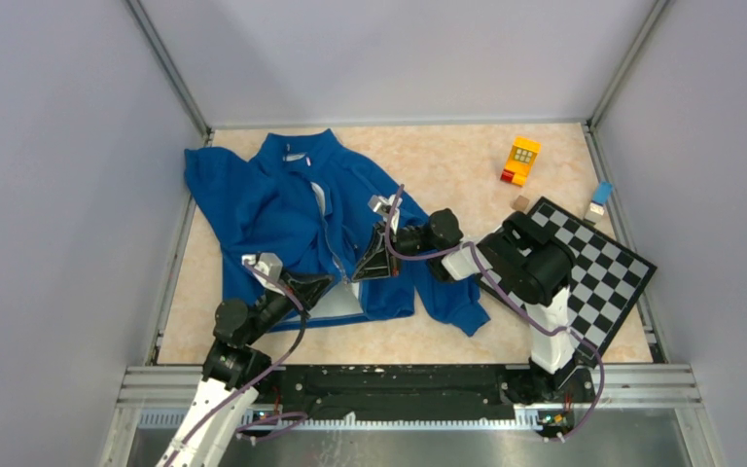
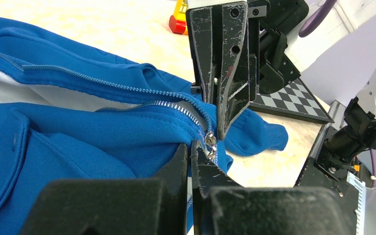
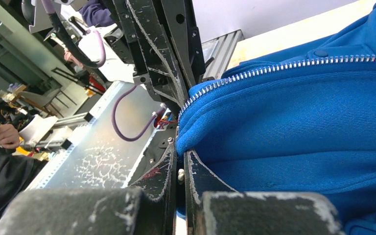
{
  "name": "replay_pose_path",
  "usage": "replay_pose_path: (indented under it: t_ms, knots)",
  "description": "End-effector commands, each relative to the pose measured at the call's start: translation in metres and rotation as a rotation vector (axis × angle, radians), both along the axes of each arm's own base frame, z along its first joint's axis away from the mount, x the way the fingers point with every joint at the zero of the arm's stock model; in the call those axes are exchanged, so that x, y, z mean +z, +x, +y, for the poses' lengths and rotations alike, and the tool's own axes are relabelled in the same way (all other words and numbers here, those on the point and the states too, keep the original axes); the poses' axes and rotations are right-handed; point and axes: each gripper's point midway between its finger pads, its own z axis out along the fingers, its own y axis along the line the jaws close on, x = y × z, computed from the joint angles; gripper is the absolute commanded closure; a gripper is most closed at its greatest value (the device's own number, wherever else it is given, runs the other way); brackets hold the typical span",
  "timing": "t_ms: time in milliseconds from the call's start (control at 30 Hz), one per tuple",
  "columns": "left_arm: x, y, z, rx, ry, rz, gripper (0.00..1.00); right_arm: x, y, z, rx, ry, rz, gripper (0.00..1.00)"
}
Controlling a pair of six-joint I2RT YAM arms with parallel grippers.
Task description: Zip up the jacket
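The jacket (image 1: pixel 272 209) lies spread out on the bench (image 1: pixel 447 165). Its collar is at the far side, and its front is open so the pale inside shows. The left hand (image 1: pixel 329 282) is at the jacket's bottom edge. Its fingers are almost closed, pinching the blue cloth beside the zipper (image 2: pixel 176 108). Just right of it, the right hand (image 1: pixel 356 276) squeezes the jacket by the zipper's metal teeth (image 2: pixel 209 141). Right of the jacket lie a yellow toy (image 1: pixel 522 159) and a checked board (image 1: pixel 593 268).
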Motion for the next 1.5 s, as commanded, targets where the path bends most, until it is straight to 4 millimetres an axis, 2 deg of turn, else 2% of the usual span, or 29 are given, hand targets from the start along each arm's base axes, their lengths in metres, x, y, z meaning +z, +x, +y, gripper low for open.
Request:
replay_pose_path:
  t_ms: [0,467,733,1100,1467]
  knots:
    - [0.027,-0.006,-0.003,-0.031,-0.023,-0.092,1.00,0.048,-0.012,-0.001,0.012,0.207,-0.234,1.00]
    - [0.026,-0.007,-0.003,-0.036,-0.017,-0.088,1.00,0.056,-0.001,-0.002,-0.057,0.227,-0.213,1.00]
    - [0.026,-0.008,-0.003,-0.037,-0.012,-0.087,1.00,0.057,0.004,0.002,-0.071,0.213,-0.138,1.00]
    - [0.025,-0.005,0.000,-0.014,-0.004,-0.078,1.00,0.068,-0.003,0.003,-0.064,0.188,-0.008,1.00]
    - [0.024,-0.004,-0.001,-0.018,0.011,-0.069,1.00,0.051,0.002,0.006,-0.085,0.026,0.089,1.00]
